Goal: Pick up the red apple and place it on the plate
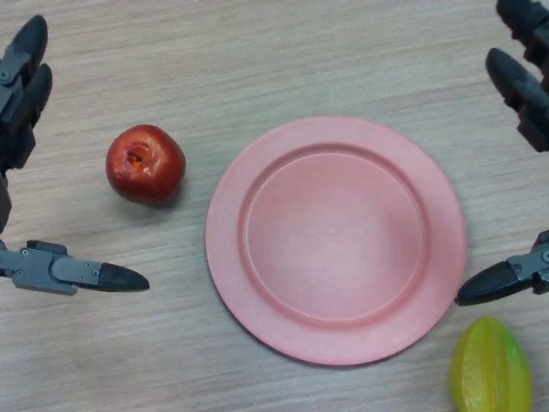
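We see the red apple (146, 164) lying left of the pink plate (232, 257), apart; our left hand (21, 94) and right hand (523, 77) spread wide, empty; a yellow-green fruit (491, 367) sits near the plate.

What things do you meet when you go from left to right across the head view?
Left robot hand → red apple → pink plate → yellow-green fruit → right robot hand. The fruit lies in the near right corner, just off the plate's rim.

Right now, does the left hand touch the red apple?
Apart. The head view shows bare table between the left hand and the red apple on every side.
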You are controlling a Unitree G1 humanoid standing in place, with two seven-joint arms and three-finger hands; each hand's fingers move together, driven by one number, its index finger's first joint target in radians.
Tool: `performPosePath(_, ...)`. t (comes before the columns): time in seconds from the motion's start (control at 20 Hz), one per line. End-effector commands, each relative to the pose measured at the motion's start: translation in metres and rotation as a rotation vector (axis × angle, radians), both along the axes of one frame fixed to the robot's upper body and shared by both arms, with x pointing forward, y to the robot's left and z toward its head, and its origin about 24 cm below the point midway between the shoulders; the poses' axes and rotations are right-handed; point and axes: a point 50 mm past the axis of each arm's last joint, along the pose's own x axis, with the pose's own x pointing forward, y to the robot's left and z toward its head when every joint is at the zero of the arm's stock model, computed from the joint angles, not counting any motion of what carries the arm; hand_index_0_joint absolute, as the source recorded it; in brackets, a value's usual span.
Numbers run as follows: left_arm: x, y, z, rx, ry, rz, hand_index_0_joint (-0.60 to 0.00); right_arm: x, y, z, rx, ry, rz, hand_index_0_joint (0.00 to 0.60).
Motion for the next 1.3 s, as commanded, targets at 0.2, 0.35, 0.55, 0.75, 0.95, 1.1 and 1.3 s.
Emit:
performPosePath(0.2,-0.01,0.003,0.028,0.024,-0.191,0.004,0.0,-0.011,-0.005,0.028,-0.01,-0.204,-0.011,0.0)
performPosePath(0.35,-0.003,0.006,0.03,-0.001,-0.182,0.007,0.0,-0.01,-0.006,0.03,-0.02,-0.202,-0.014,0.0)
performPosePath(0.55,0.035,0.006,0.027,0.032,-0.15,0.008,0.0,-0.012,-0.006,0.032,-0.029,-0.206,-0.014,0.0)
performPosePath(0.75,0.075,0.001,0.005,0.106,-0.089,0.042,0.0,-0.012,-0.004,0.036,-0.021,-0.22,-0.013,0.0)
performPosePath(0.95,0.097,0.0,-0.016,0.177,-0.06,0.101,-0.05,-0.012,-0.004,0.038,-0.015,-0.225,-0.042,0.0)
performPosePath(1.1,0.102,-0.004,-0.031,0.288,-0.07,0.091,-0.449,-0.014,-0.005,0.042,-0.003,-0.237,-0.046,0.0)
performPosePath(1.3,0.1,-0.006,-0.037,0.283,-0.058,0.088,-0.6,-0.016,-0.005,0.046,0.006,-0.254,-0.061,0.101)
